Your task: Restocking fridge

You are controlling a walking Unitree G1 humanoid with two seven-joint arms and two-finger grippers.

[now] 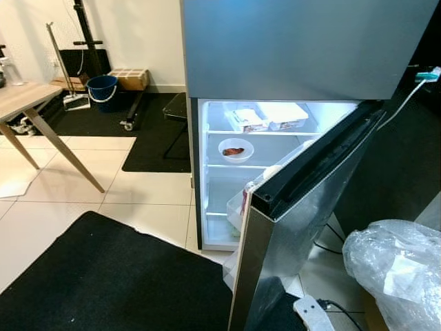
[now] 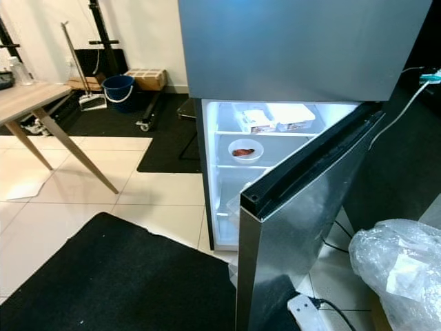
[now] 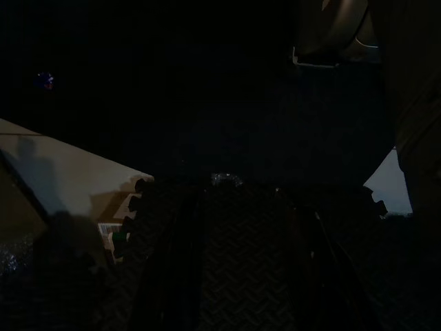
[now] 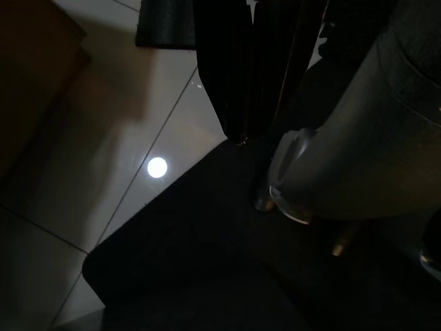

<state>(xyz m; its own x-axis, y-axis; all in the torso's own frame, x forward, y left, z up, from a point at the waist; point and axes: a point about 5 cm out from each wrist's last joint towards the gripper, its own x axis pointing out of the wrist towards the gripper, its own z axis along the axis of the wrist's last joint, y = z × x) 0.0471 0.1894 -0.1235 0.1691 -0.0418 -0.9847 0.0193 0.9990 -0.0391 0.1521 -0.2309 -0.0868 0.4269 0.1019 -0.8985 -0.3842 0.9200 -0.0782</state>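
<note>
Standing open toward the camera, the brushed-steel lower door (image 1: 303, 227) of a tall grey fridge (image 1: 303, 48) swings out to the right, its black-gasketed top edge cutting diagonally across the lit compartment. Bare white floor tiles (image 1: 148, 200) lie open left of the fridge, between a black textured floor mat (image 1: 103, 276) in the foreground and a second dark mat (image 1: 155, 134) by the wall. A slanted-leg wooden table (image 1: 27, 100) edges in at far left, near a blue plastic bucket (image 1: 103, 89). A crumpled clear plastic bag (image 1: 396, 272) sits at lower right, beside the door. Inside, two white lidded trays (image 1: 269, 117) share the top glass shelf; below, a white bowl (image 1: 236, 149) holds something reddish-brown. The left gripper (image 3: 241, 255) hangs over dark matting, jaws indiscernible. The right gripper (image 4: 251, 76) hangs above tile and mat, fingers pressed together, holding nothing.
</note>
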